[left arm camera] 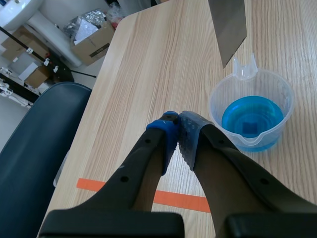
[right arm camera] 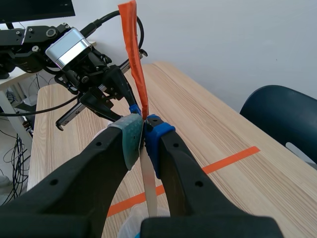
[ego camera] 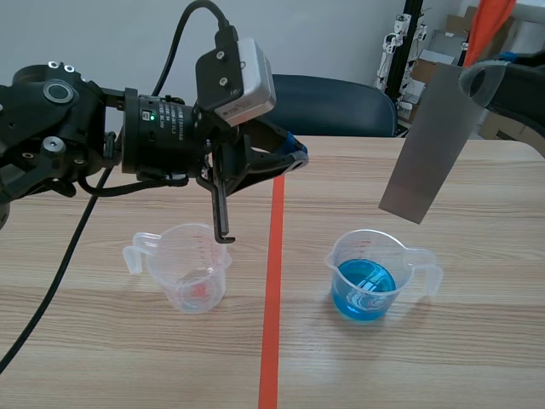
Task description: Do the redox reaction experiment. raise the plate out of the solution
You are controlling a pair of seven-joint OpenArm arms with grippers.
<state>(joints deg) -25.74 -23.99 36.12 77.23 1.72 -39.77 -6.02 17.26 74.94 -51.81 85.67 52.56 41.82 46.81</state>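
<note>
Table (ego camera: pixel 102 349): clear cup (ego camera: pixel 189 271), blue-filled cup (ego camera: pixel 373 279) (apart)

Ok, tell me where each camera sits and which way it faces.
Scene: between the arms, facing across the table; both arms show.
Left wrist: above shut left jaws, looking down toward the blue beaker.
Right wrist: behind right jaws shut on the plate, facing the left arm.
Shared: scene and left wrist both show beaker and plate.

Dark blue padded chair (left arm camera: pixel 34 148) beside left gripper (left arm camera: pixel 178 124), off light wood-grain table (left arm camera: pixel 148 59); brown cardboard boxes (left arm camera: pixel 91 44) ahead; plain pale wall (ego camera: pixel 102 34).
</note>
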